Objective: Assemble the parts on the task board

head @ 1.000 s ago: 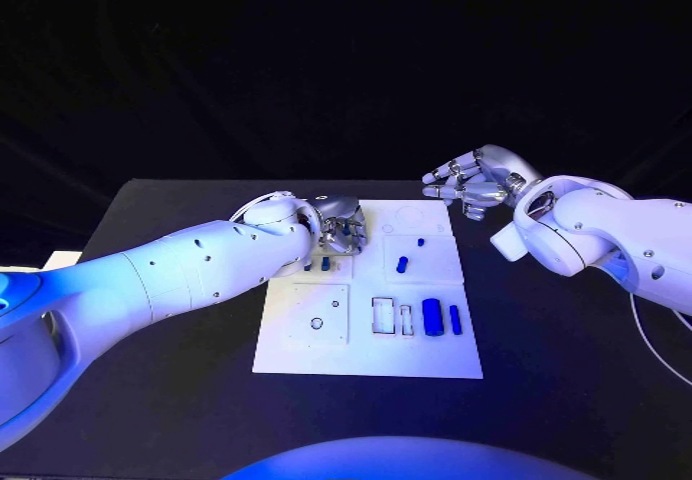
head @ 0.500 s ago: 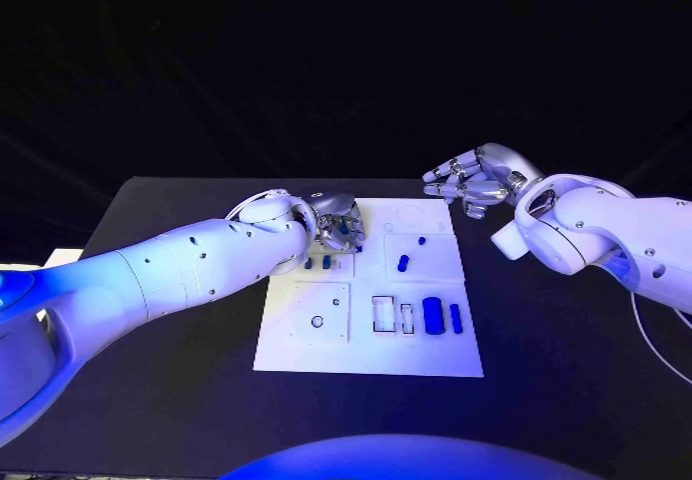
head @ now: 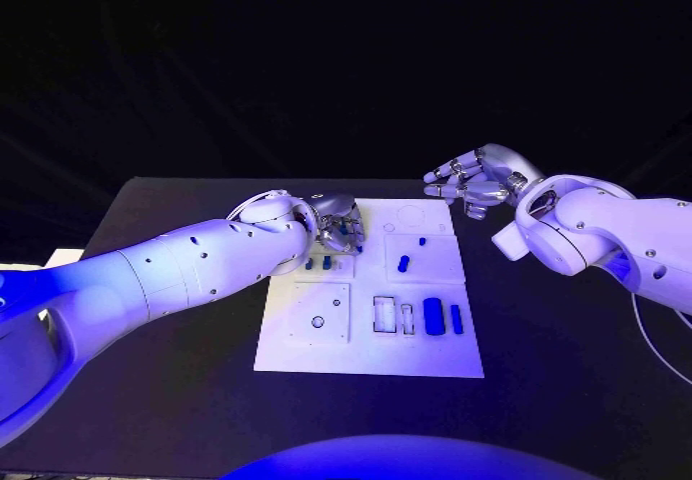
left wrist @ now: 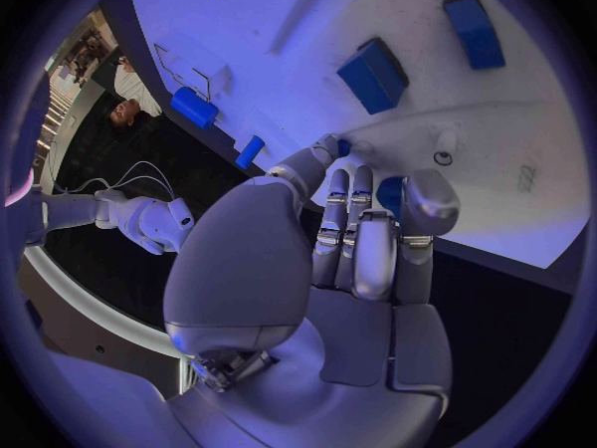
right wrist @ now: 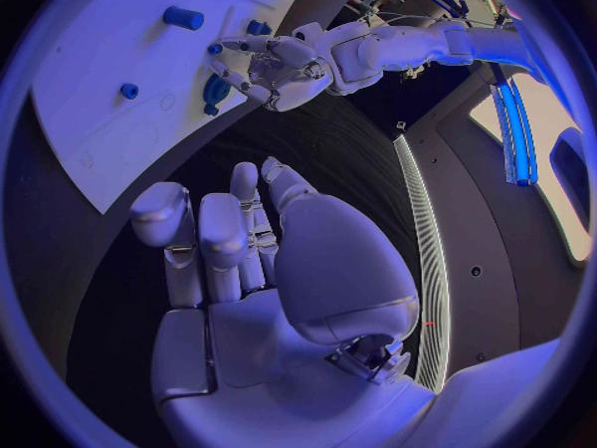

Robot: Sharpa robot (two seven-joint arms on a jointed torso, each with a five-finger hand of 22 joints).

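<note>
The left robot hand (head: pixel 338 222) sits over the far-left corner of the task board (head: pixel 368 355), fingers curled around a small blue part (left wrist: pixel 388 191) — held, as far as the left wrist view shows, though the contact is partly hidden. The right robot hand (head: pixel 473 178) hovers off the board's far-right corner above the table (head: pixel 173 400), fingers apart and empty.

Risk: the part is largely covered by the fingers, so its seating cannot be verified; a tilted insertion could jam it or let it slip onto the board.

The head view shows the remaining blue parts (head: pixel 433 317) lying spread over the board, at the front right, middle right and middle left. The right wrist view shows the left robot hand from the opposite side — blue visible between its fingers.
</note>
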